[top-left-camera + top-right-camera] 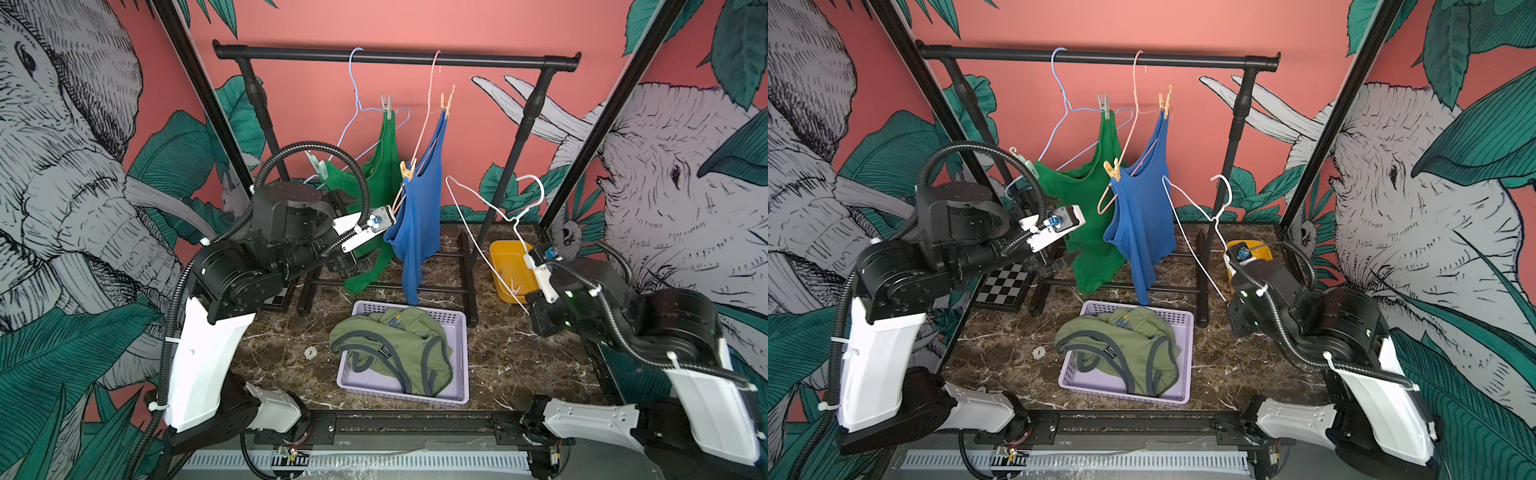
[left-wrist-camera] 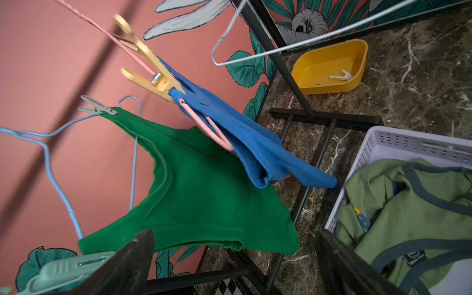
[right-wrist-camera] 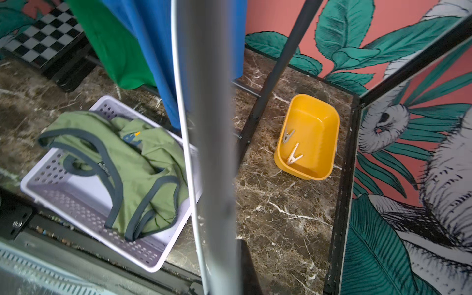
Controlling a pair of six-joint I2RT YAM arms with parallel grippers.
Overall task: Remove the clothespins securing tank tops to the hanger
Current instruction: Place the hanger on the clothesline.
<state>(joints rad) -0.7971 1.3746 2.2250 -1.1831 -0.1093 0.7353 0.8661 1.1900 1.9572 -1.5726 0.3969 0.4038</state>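
tops: high front, facing rack [image 1: 395, 56] | wrists: close, share basket [image 2: 408, 143] [image 3: 76, 204]

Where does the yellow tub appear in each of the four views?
In a top view: the yellow tub sits far right on the table, behind the right arm.
In a top view: mostly hidden by that arm.
Left wrist: beyond the rack's foot.
Right wrist: beside the rack's leg, two clothespins inside.
Shared landmark: the lavender basket.

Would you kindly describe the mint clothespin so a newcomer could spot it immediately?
On the black rail hangs a blue hanger carrying the green tank top. The mint clothespin grips its lower strap; its neighbours are a grey pin and yellow pins.
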